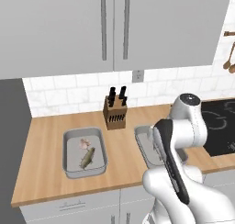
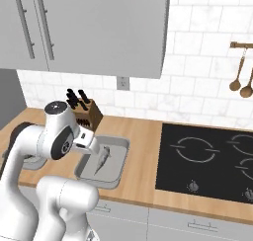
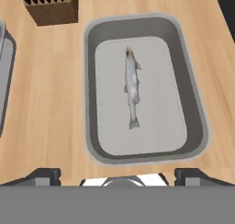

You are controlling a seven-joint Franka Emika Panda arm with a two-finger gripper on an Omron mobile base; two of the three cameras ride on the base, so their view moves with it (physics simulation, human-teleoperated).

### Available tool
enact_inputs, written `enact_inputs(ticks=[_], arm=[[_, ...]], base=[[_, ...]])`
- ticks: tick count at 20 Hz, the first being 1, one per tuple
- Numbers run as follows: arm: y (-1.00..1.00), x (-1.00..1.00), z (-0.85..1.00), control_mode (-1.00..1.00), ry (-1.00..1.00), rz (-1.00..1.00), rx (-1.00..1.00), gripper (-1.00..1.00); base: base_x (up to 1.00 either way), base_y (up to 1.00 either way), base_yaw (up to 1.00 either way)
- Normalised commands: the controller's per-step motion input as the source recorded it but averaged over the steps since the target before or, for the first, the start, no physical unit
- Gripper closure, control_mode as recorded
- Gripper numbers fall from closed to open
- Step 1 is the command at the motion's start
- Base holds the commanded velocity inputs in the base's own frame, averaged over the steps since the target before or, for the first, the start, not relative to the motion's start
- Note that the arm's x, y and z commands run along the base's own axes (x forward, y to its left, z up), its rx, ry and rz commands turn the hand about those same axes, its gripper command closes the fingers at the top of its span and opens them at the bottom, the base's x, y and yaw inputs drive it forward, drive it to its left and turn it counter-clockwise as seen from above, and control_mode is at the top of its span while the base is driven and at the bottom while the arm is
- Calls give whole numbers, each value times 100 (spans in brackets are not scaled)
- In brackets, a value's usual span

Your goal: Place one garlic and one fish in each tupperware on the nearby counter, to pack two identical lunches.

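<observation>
In the hand view, my gripper [image 3: 118,176] hangs open above the near rim of a grey tupperware [image 3: 198,109], with nothing between its fingertips [image 3: 44,175]. One slim fish [image 3: 132,87] lies lengthwise in that container, also seen as the fish [image 2: 102,158] in the right base view. A second tupperware [image 1: 72,138] to the left on the wooden counter [image 1: 41,149] holds a pinkish garlic [image 1: 84,144] and another fish [image 1: 87,159]. My arm covers much of the right tupperware [image 1: 143,145] in the left base view.
A wooden knife block [image 1: 114,111] stands behind and between the two containers, near the tiled wall. A black cooktop [image 2: 207,158] lies to the right. Wall cabinets hang overhead, and wooden spoons [image 2: 239,82] hang at the far right.
</observation>
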Motion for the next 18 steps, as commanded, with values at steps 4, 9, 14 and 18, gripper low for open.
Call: enact_inputs(ticks=[4, 9, 14, 18], arm=[[-7, -78, 49, -100, -44, 4, 0, -100], [0, -37, 8, -100, -19, 3, 0, -100], [1, 0, -41, -100, -6, 0, 0, -100], [0, 0, 0, -100, 0, 0, 0, -100]], base=[[0, 0, 0], [0, 0, 0], [0, 0, 0], [0, 0, 0]])
